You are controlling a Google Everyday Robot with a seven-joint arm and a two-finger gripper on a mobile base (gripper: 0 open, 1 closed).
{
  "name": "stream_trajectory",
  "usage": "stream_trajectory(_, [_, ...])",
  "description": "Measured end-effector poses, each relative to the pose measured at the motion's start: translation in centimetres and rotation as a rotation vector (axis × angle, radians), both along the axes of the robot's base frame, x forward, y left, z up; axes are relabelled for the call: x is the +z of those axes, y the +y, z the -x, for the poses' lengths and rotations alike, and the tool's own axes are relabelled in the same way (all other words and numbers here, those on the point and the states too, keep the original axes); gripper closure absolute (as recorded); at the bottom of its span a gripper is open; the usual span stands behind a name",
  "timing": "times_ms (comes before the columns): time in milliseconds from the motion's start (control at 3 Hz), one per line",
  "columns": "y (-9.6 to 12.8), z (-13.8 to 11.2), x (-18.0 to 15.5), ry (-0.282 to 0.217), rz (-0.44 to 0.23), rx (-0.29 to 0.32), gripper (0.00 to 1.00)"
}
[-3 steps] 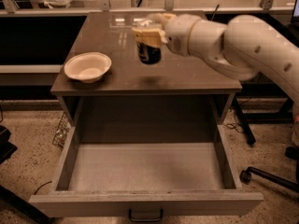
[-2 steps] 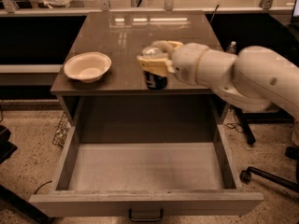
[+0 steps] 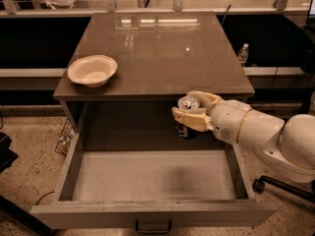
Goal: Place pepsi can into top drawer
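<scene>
Over the top drawer point(image 3: 128, 177), toward its back right corner: the pincer point(image 3: 186, 111) is hovering just below and in front of the tabletop's point(image 3: 157, 48) front edge, reaching in from the right on a cream arm point(image 3: 256, 132).
Pincer: its two fingers are gripping the pepsi can point(image 3: 186, 131), one pressing across the can's front and the other curving round behind its rim.
Pepsi can: it is hanging roughly upright in that grip. Its silver top is showing between the fingers and its dark body is sticking out beneath the front finger, above the drawer's pale floor rather than resting on it.
Top drawer: it is standing pulled well out, with its dark handle point(image 3: 153, 226) showing at the middle of the front panel.
White bowl point(image 3: 92, 70): it is sitting near the tabletop's front left corner, well apart from the pincer.
</scene>
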State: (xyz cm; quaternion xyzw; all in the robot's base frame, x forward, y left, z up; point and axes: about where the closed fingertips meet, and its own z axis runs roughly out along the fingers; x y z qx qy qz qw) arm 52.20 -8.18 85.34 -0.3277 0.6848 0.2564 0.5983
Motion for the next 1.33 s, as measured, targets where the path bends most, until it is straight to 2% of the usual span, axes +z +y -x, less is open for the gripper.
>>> stream_trajectory(333, [0.0, 0.0, 0.0, 0.000, 0.000, 0.000, 1.00])
stream_trajectory(667, [1.0, -0.4, -1.6, 0.021, 0.003, 0.030, 1.00])
stream_trajectory(1333, [4.3, -0.4, -8.1, 0.083, -0.022, 0.180, 1.00])
